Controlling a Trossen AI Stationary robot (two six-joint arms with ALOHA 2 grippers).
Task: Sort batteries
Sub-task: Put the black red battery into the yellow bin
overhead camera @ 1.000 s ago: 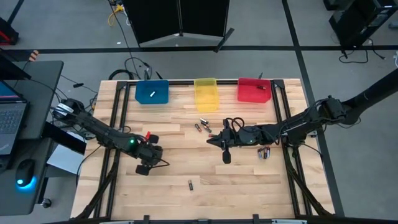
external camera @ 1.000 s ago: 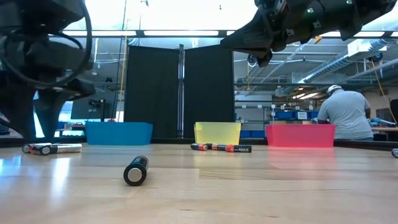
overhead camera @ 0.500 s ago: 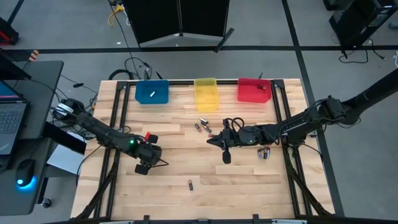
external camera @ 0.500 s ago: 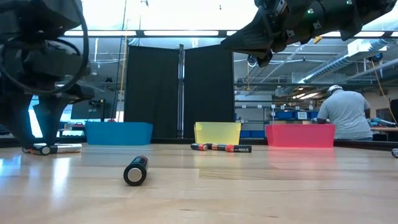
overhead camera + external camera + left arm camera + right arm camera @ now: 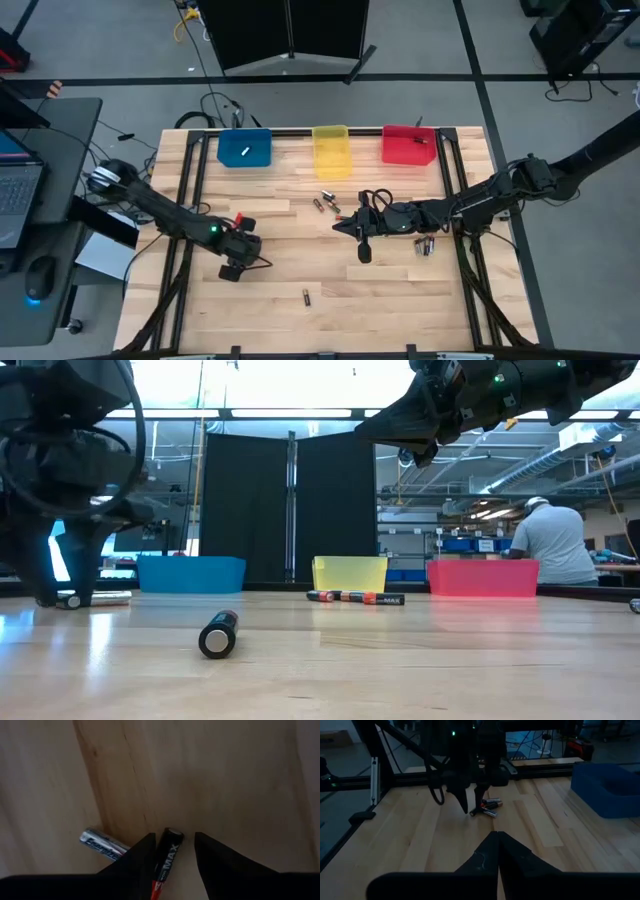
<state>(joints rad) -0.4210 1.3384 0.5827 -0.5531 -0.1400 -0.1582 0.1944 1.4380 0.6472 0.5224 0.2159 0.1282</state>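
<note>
the left gripper (image 5: pixel 172 851) stands low on the desk (image 5: pixel 300 265), well in front of the blue bin (image 5: pixel 245 147), its fingers parted around a black battery (image 5: pixel 166 856) without clamping it; a silver battery (image 5: pixel 102 845) lies just beside. the right gripper (image 5: pixel 341 227), fingers pressed together and empty, hovers in front of the yellow bin (image 5: pixel 331 152).

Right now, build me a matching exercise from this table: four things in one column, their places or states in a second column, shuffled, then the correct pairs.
Things:
1. blue bin
2. left pincer
3. right pincer
4. lone battery

Places or states:
A. fingers pressed together, raised above the table's middle
B. lying alone near the table's front edge
C. at the back left, with a pale cell inside
D. fingers open, straddling a black battery marked MAX

Pairs: 1-C, 2-D, 3-A, 4-B
</note>
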